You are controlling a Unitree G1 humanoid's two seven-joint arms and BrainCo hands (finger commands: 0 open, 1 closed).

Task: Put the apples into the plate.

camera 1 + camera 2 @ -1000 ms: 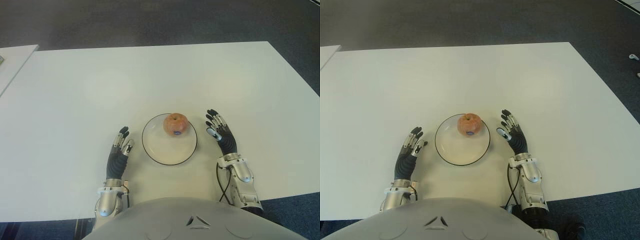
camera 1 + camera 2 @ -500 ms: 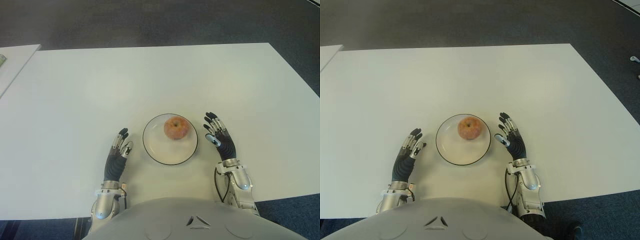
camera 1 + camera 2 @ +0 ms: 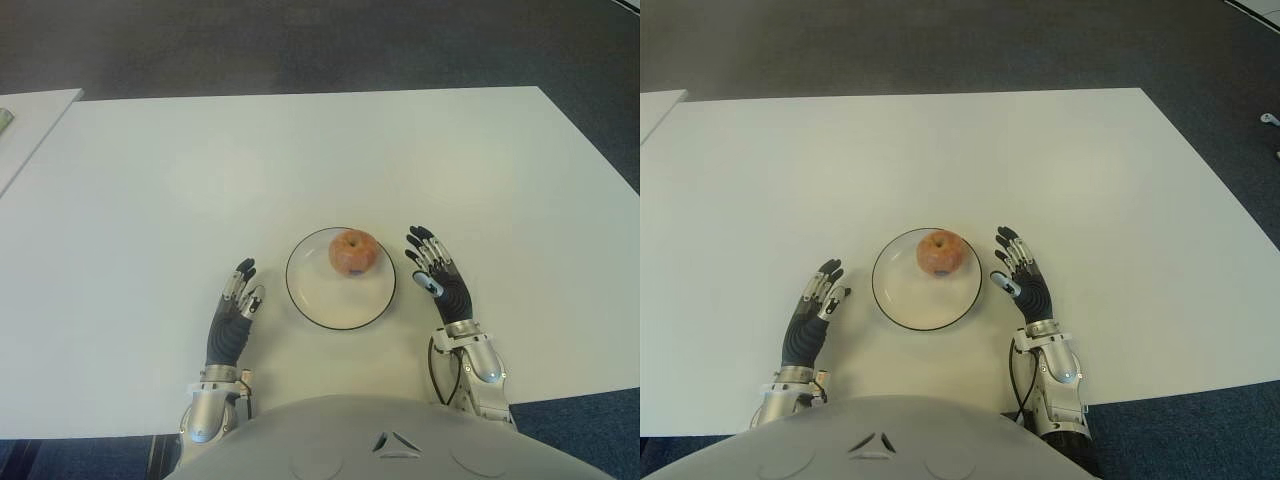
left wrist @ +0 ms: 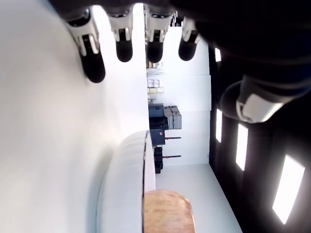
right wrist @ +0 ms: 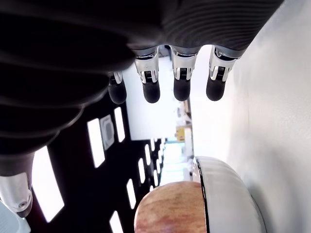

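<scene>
One reddish apple (image 3: 353,251) sits in the white dark-rimmed plate (image 3: 320,304), toward its far right side. My right hand (image 3: 436,274) is just right of the plate, fingers spread and empty; its wrist view shows the apple (image 5: 167,206) and plate rim (image 5: 228,199) beyond the fingers. On the plate's left is my left hand (image 3: 237,305), fingers extended and empty; in its wrist view I see the plate (image 4: 127,184) and the apple (image 4: 167,211) beyond it.
The white table (image 3: 300,160) stretches far ahead and to both sides. A second white surface (image 3: 25,125) shows at the far left. Dark carpet (image 3: 320,45) lies beyond the table's edges.
Both hands have drawn back slightly toward me over the last second. The apple has rocked a little within the plate.
</scene>
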